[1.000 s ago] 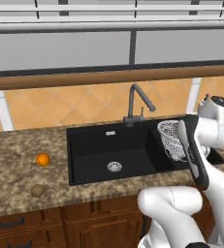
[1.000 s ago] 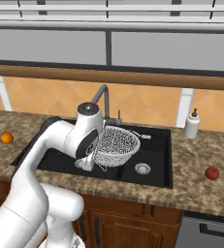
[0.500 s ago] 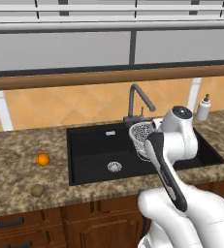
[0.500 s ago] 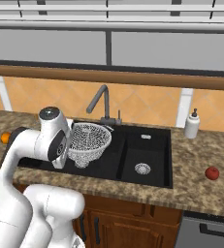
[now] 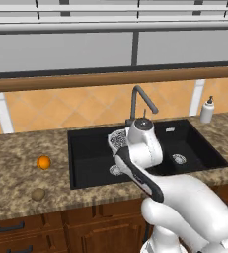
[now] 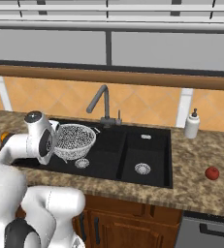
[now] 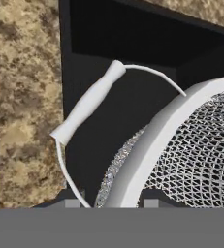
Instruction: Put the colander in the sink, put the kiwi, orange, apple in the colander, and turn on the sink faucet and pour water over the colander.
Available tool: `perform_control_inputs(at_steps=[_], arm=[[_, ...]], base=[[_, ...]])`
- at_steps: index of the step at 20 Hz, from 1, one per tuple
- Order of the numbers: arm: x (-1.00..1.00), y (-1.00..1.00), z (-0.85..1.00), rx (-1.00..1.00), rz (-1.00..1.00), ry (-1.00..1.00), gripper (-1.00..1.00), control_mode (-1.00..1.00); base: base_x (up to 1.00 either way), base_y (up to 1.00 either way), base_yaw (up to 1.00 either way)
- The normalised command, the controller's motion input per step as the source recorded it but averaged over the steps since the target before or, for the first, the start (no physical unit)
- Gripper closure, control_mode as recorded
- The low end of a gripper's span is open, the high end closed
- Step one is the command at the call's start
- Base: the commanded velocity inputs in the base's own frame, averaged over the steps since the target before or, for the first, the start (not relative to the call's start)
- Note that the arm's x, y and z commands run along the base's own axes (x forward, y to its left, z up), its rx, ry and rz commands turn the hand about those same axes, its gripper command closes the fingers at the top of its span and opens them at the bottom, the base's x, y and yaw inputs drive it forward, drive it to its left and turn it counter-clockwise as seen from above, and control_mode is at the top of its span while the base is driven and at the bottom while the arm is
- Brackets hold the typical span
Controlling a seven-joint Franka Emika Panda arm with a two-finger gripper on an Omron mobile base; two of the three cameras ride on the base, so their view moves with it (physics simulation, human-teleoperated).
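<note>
**Colander arriving over left basin**

Carrying the colander (image 6: 73,140) leftward: a second ago over the right basin, half a second ago near the divider, now hanging above the left basin of the sink (image 6: 147,140), just left of the faucet (image 6: 103,104). Tool (image 7: 108,203) clenched on the colander's rim beside its wire handle, bowl tipped slightly rather than level. Not yet resting on the basin floor, by the look of it; lowering and letting go probably coming next. Fruit all waiting on the tabletop (image 5: 17,158): orange (image 5: 43,162) and kiwi (image 5: 38,194) left of the sink, apple (image 6: 212,173) far right. No water running yet.
</note>
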Motion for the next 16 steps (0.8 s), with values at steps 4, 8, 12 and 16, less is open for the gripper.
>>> perform_control_inputs(at_steps=[4, 8, 12, 16], arm=[[0.8, 0.16, -0.25, 0.08, -0.16, 0.14, 1.0, -1.0], [0.56, 0.0, -0.23, 0.04, -0.11, 0.12, 1.0, -1.0], [0.07, 0.01, -0.33, 0.0, -0.14, 0.08, 1.0, -1.0], [0.0, -0.16, -0.24, -0.06, -0.2, 0.0, 1.0, -1.0]], base=[[0.0, 0.0, 0.0], [0.0, 0.0, 0.0], [0.0, 0.0, 0.0], [0.0, 0.0, 0.0]])
